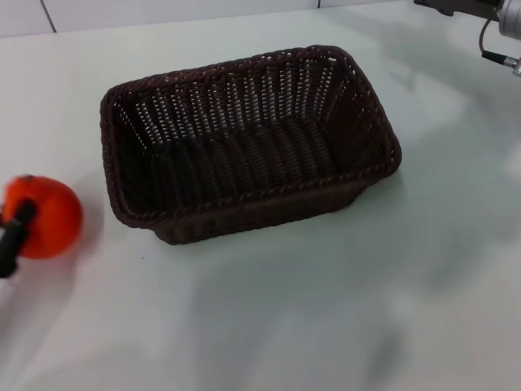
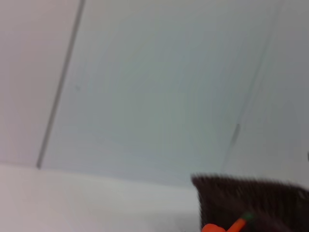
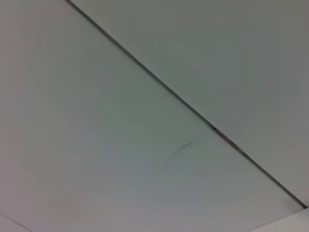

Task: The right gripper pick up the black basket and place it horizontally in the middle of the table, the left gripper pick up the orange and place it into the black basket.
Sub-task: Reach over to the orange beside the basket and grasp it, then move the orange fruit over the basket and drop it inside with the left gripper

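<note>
The black basket (image 1: 244,147) stands upright on the white surface (image 1: 326,309) near its middle, long side running roughly across the head view with a slight skew, its opening facing up. Nothing is visible inside it. Its braided rim and slatted walls show no contact with either arm.

The orange (image 1: 45,216) is at the left edge of the head view, well apart from the basket's left end and outside it. A black finger (image 1: 18,228) of the left end effector (image 1: 12,236) lies across the fruit's near-left face, touching it (only this one finger is in frame, so the opposing side of the grip cannot be confirmed). Whether the fruit rests on the surface or is raised off it cannot be told. The opening of the left end effector cannot be determined from the pictures.

The left wrist view shows a blurred corner of the basket (image 2: 251,200) and a sliver of the orange (image 2: 215,227) before a pale panelled wall (image 2: 145,96).

The right end effector (image 1: 488,20) sits at the far right corner of the head view, well clear of the basket; only part of its body and silver fittings shows, and its fingers' state cannot be told.
</note>
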You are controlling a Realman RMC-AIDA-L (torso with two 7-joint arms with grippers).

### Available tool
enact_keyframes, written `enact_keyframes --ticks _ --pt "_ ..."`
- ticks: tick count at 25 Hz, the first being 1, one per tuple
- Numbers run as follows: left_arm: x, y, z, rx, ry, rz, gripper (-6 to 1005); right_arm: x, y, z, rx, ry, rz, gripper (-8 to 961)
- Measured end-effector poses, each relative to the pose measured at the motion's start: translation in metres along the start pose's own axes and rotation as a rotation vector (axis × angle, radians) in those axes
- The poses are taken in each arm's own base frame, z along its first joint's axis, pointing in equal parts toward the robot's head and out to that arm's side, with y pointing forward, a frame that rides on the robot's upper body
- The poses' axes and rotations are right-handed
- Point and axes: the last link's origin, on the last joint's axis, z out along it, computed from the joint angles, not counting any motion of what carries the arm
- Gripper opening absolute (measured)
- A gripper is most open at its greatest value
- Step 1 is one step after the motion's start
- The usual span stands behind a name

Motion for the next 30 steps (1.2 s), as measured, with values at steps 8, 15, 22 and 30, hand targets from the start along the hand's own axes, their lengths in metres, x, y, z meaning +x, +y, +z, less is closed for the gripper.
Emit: enact_keyframes --ticks 8,15,22,30 --pt "0.046 0.007 0.0 -0.092 0.289 -0.112 164 0.003 0.004 -0.006 0.006 0.041 0.006 722" --pt "0.067 0.035 0.069 -0.305 0.304 -0.186 97 0.008 0.004 -0.007 0.021 0.114 0.018 720" --pt "0.063 0.066 0.141 -0.444 0.064 -0.186 161 0.0 -0.001 0.002 0.04 0.152 -0.006 718" --pt "0.065 0.068 0.14 -0.454 0.076 -0.187 385 -0.01 -0.001 0.005 0.063 0.289 -0.001 717"
